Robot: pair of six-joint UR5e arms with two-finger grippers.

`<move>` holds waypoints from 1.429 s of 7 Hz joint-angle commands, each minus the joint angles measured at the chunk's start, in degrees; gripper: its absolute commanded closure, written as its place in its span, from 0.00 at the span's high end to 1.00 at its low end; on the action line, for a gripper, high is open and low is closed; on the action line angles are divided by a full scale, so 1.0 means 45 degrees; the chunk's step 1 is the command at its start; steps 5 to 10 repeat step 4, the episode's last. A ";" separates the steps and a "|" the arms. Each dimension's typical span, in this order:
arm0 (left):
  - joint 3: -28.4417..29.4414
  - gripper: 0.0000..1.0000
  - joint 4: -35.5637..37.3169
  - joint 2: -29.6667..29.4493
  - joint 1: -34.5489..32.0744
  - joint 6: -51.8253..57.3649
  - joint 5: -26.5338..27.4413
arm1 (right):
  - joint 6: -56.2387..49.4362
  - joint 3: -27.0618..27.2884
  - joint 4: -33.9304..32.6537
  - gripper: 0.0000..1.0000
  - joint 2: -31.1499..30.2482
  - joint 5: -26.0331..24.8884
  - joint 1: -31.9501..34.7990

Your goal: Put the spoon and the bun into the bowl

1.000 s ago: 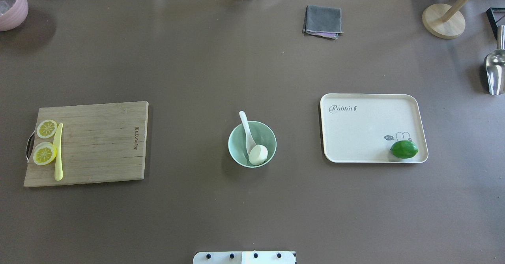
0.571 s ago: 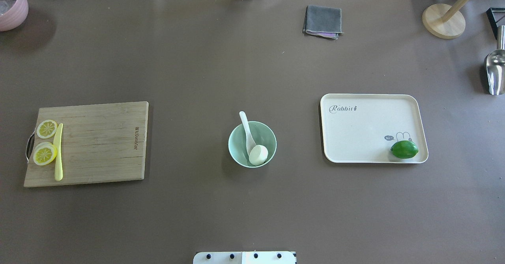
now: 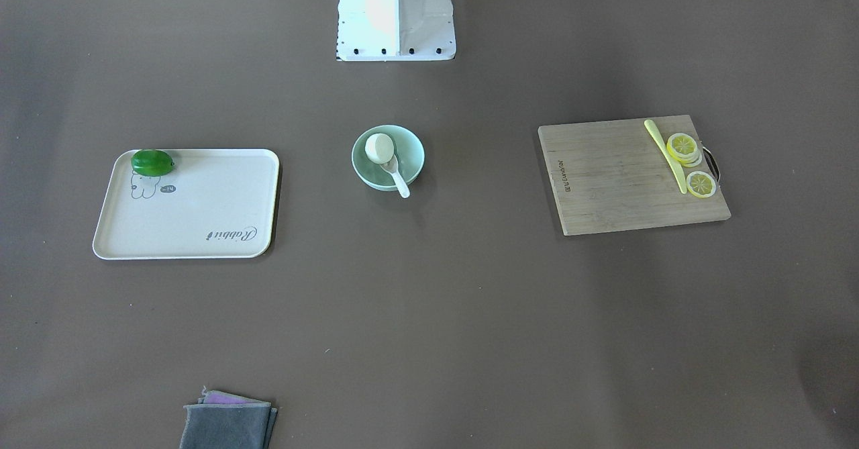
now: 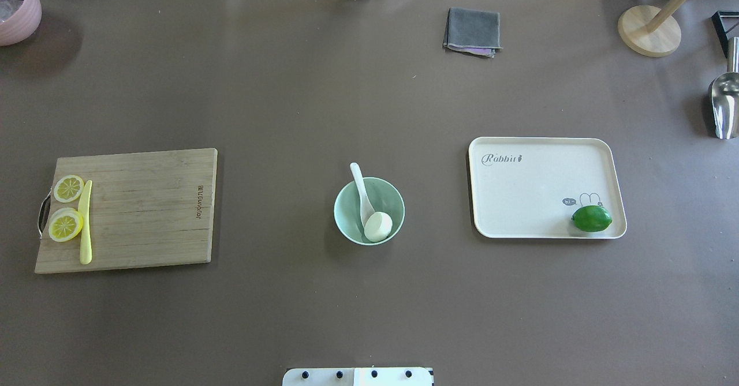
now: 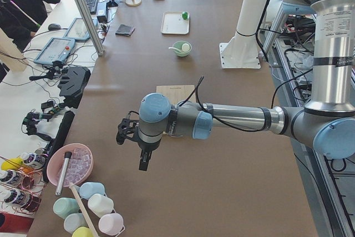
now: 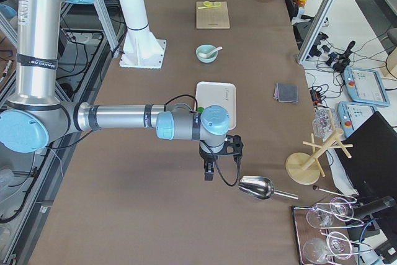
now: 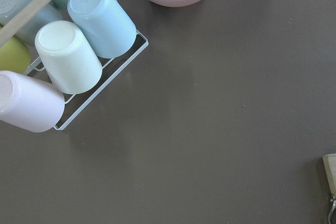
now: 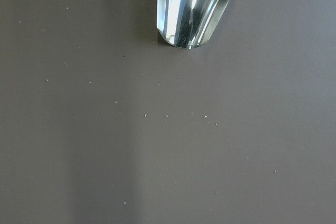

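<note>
Brown paper covers the bench (image 4: 288,86). Near the middle sits the green bowl (image 4: 390,198). The white bun (image 4: 378,227) is inside the bowl, on the side near the robot. The spoon (image 4: 361,187) is in the bowl too. Its scoop end lies by the bun, touching it, and its handle sticks out over the far rim.

On one side is a wooden cutting board (image 4: 144,213) with two lemon slices (image 4: 68,188) and a yellow knife (image 4: 85,224) at its edge. On the other side is a cream tray (image 4: 537,184) with a green lime (image 4: 591,218) in its corner. A folded grey cloth (image 4: 472,31) lies far back.

Both arms are far from the bowl. The left gripper (image 5: 143,159) hangs over the bench end, near a pink bowl (image 5: 69,165) and some cups (image 7: 84,40). The right gripper (image 6: 209,170) hangs at the other end, near a shiny metal scoop (image 6: 257,187). I cannot tell whether either gripper is wide or narrow.
</note>
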 commanded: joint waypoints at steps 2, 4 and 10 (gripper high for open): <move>0.0058 0.98 0.0049 -0.0035 0.0025 0.0011 -0.0015 | 0.0028 0.0046 0.0021 1.00 0.0050 -0.0074 0.0001; 0.0098 0.98 0.0049 -0.0035 0.0025 -0.0008 -0.0015 | 0.0028 0.0027 0.0021 1.00 0.0031 -0.0073 0.0001; 0.0098 0.98 0.0049 -0.0035 0.0025 -0.0008 -0.0015 | 0.0028 0.0027 0.0021 1.00 0.0031 -0.0073 0.0001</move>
